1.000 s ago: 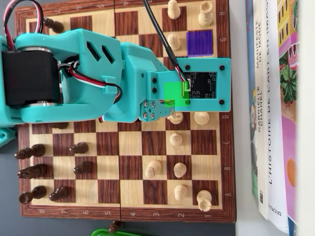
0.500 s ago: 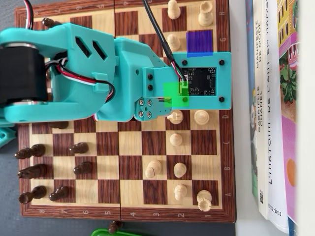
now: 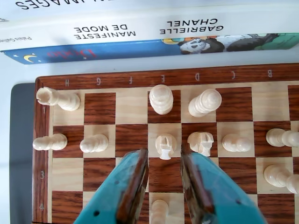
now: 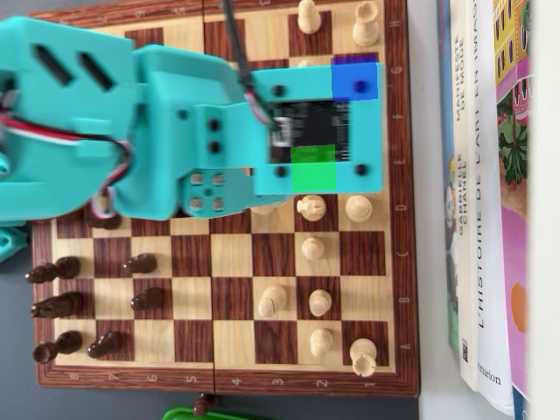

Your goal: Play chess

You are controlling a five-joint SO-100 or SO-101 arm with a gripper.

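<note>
A wooden chessboard (image 3: 100, 109) lies under my teal gripper (image 3: 163, 161), which is open with nothing between its brown pads (image 3: 133, 186). A white piece (image 3: 165, 145) stands just ahead of the fingertips, and a white pawn (image 3: 160, 210) sits on the light square below the gap. Two tall white pieces (image 3: 161, 98) (image 3: 204, 102) stand on the back rank. In the overhead view the arm's wrist camera mount (image 4: 315, 131) hides the gripper and covers the board's (image 4: 232, 262) upper middle. A green patch (image 4: 313, 166) and a blue patch (image 4: 354, 79) show on it.
Books (image 3: 140, 28) lie along the board's far edge in the wrist view, and the books (image 4: 481, 175) are to the right in the overhead view. Dark pieces (image 4: 140, 262) stand at the board's left, white pawns (image 4: 312, 248) on the right. A green object (image 4: 197, 413) pokes in below the board.
The arm has swung toward the top of the overhead view and looms larger. Its camera mount now reaches the blue patch. No piece has moved.
</note>
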